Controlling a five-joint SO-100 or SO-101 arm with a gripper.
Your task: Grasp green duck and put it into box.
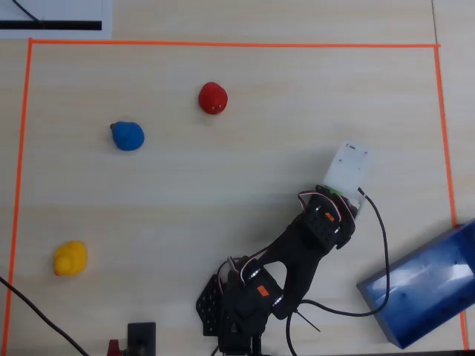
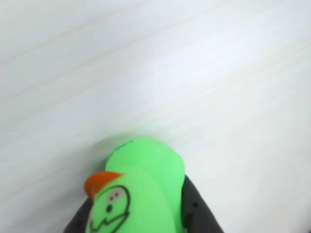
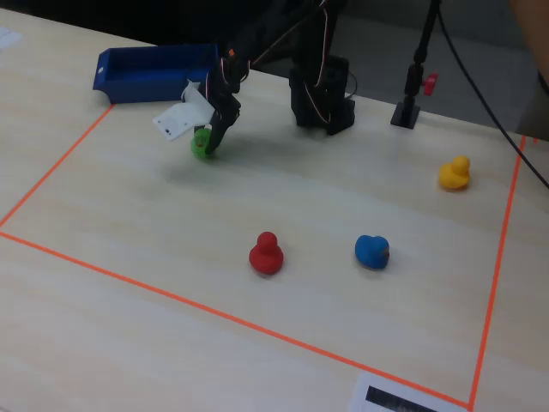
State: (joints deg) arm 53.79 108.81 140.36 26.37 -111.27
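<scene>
Now my tool (image 3: 208,146) is clamped on the green duck (image 2: 138,194), whose rounded sides could squirt free if I swing fast toward the box (image 1: 427,289)

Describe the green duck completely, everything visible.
The green duck is a small, bright green, smooth rounded toy with an orange beak and a black drawn eye. The wrist view shows it between the dark fingers of the gripper. In the fixed view it sits low by the wooden table, near the box; contact with the table is unclear.
</scene>
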